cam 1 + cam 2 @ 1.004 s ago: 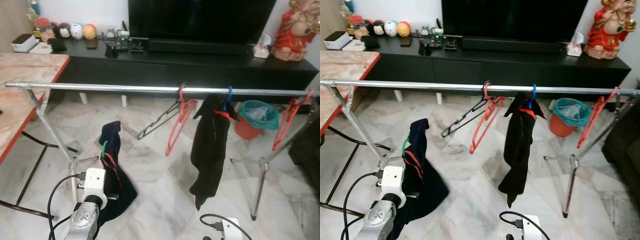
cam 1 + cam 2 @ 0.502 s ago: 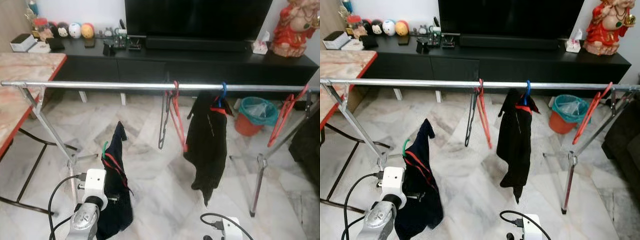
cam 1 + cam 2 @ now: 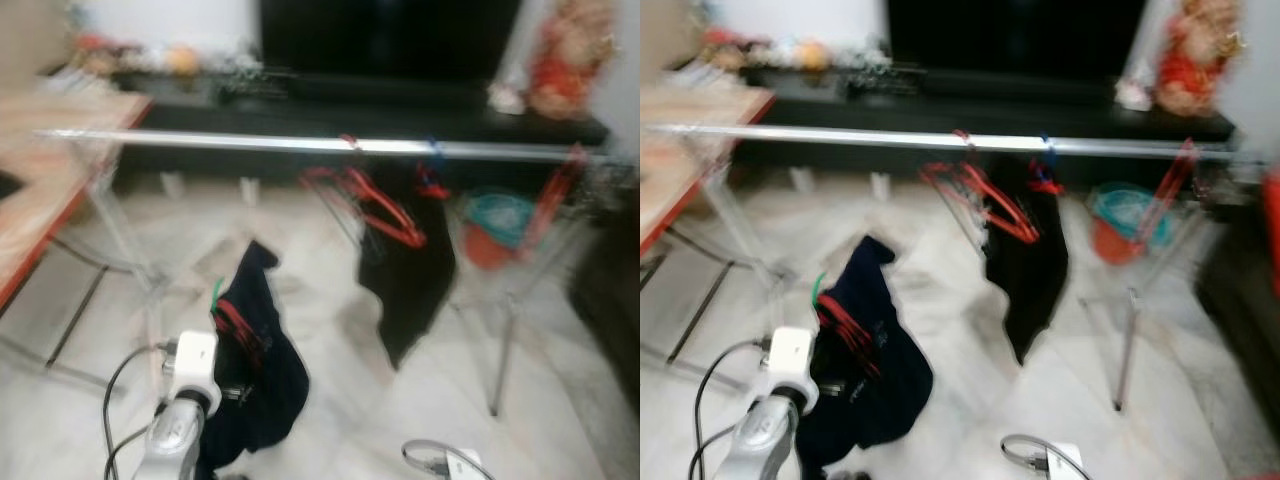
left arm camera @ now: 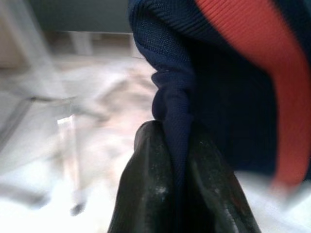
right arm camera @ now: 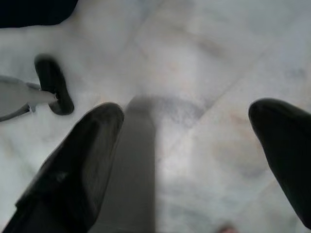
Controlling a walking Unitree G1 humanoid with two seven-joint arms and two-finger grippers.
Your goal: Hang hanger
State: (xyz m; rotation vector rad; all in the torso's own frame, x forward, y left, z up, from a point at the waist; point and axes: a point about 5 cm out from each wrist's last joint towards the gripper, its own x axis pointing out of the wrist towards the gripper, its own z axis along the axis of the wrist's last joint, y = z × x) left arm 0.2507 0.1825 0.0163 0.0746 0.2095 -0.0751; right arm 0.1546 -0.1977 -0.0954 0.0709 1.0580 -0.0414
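- The left hand [image 4: 180, 194] is pinched together on the navy garment [image 3: 255, 370], which hangs on a green hanger [image 3: 238, 325], low in front of the rail [image 3: 250, 143].
- The right hand [image 5: 189, 160] hangs idle, fingers apart over the floor.
- Judged: the cloth is soft and may slip; the stiff hanger near its hook gives a surer hold.
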